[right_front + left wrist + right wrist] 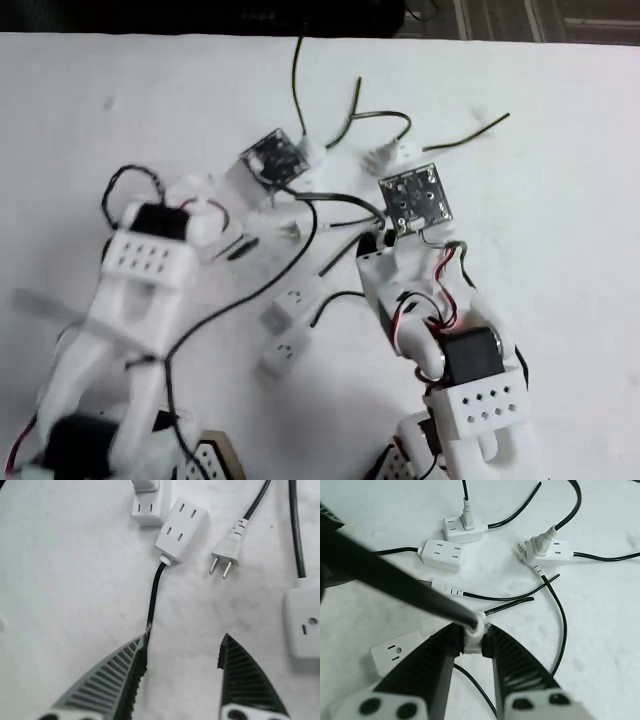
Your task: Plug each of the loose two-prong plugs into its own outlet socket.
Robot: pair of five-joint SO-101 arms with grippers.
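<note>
- left tool (183, 640) is wide open with nothing in it, hanging over the white worktop (60, 580). one fingertip is right next to a black cord (154, 595).
- that cord runs into a white outlet block (182, 527) lying flat with its sockets facing up. a second outlet block (147, 507) sits just beside it; can't tell if they touch.
- a loose plug (226, 550) with two bare prongs lies near the first block but apart from it, not plugged into anything.
- right tool (472, 628) is squeezed shut on a white plug (474, 641). its thick black cable (395, 582) runs off to one side, and i can't see the prongs.
- a flat socket box (395, 655) lies on the worktop just beside one finger of the right tool.
- in the right wrist view, farther off, one block already has a plugged-in plug (466, 517) in it.
</note>
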